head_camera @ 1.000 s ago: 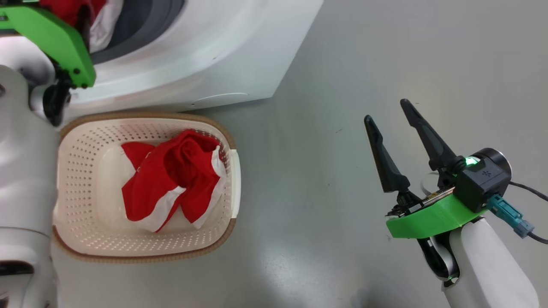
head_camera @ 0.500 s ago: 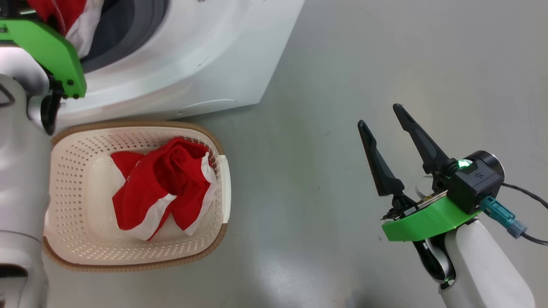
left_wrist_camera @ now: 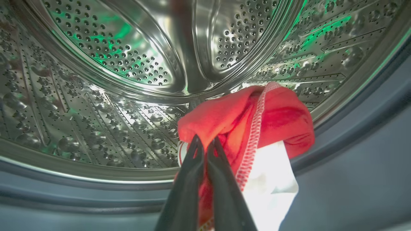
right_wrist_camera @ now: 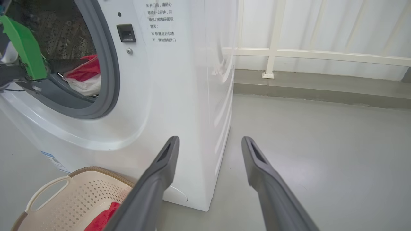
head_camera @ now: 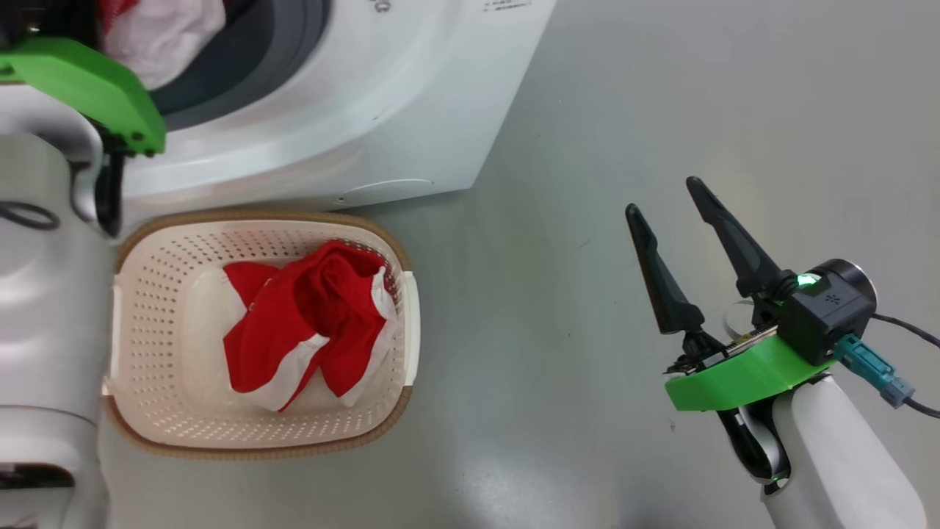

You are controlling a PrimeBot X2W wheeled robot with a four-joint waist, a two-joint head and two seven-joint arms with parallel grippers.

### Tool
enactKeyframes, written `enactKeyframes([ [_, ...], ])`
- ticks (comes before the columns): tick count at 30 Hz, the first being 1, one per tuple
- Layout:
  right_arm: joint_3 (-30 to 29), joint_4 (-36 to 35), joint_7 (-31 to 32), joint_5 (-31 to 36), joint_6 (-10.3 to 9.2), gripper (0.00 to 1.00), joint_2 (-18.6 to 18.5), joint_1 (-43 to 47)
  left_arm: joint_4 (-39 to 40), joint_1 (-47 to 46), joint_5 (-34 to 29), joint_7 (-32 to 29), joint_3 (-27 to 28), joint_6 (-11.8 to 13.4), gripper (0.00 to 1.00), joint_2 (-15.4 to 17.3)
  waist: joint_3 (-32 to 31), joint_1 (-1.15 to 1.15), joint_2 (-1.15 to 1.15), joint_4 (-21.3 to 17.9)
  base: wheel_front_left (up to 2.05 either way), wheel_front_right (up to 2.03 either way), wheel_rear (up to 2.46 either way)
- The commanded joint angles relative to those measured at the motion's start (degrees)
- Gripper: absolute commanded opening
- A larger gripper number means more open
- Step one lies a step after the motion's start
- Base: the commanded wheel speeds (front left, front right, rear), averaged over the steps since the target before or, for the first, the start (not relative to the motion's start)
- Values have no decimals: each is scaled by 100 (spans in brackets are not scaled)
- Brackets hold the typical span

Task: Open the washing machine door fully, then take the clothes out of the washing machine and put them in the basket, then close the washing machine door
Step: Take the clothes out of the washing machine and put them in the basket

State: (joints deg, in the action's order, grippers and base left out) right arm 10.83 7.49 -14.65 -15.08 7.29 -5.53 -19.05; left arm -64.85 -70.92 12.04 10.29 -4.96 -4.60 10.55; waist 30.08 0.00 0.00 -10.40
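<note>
My left gripper (left_wrist_camera: pixel 205 141) is shut on a red and white garment (left_wrist_camera: pixel 257 128) at the mouth of the washing machine's steel drum (left_wrist_camera: pixel 128 64). From the head view, that garment (head_camera: pixel 158 33) bunches at the grey ring above the left arm's green bracket (head_camera: pixel 88 88). A second red and white garment (head_camera: pixel 308 323) lies in the cream basket (head_camera: pixel 147 411) on the floor in front of the white washing machine (head_camera: pixel 382 110). My right gripper (head_camera: pixel 664 198) hangs open over bare floor, far right of the basket. The washing machine door is out of view.
Grey floor (head_camera: pixel 661 88) spreads to the right of the machine. A white railing and low kerb (right_wrist_camera: pixel 305 57) run behind it. The basket (right_wrist_camera: pixel 64 199) sits against the machine's lower front, beside my pale left forearm (head_camera: pixel 44 294).
The left gripper has shut on the garment in the drum mouth. The head camera has shifted slightly; basket and right gripper keep their places.
</note>
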Motion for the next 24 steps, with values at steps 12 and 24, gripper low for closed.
enactKeyframes([
  [12,-72,-192,-35,-1,20,100,-173,192,1270,750,282,467,259,-110,0,-62,-308,0,0,399,0,0,0],
  [24,-262,-227,-35,77,20,100,-200,425,2710,1916,254,470,431,-113,0,-313,-757,0,0,687,0,0,0],
])
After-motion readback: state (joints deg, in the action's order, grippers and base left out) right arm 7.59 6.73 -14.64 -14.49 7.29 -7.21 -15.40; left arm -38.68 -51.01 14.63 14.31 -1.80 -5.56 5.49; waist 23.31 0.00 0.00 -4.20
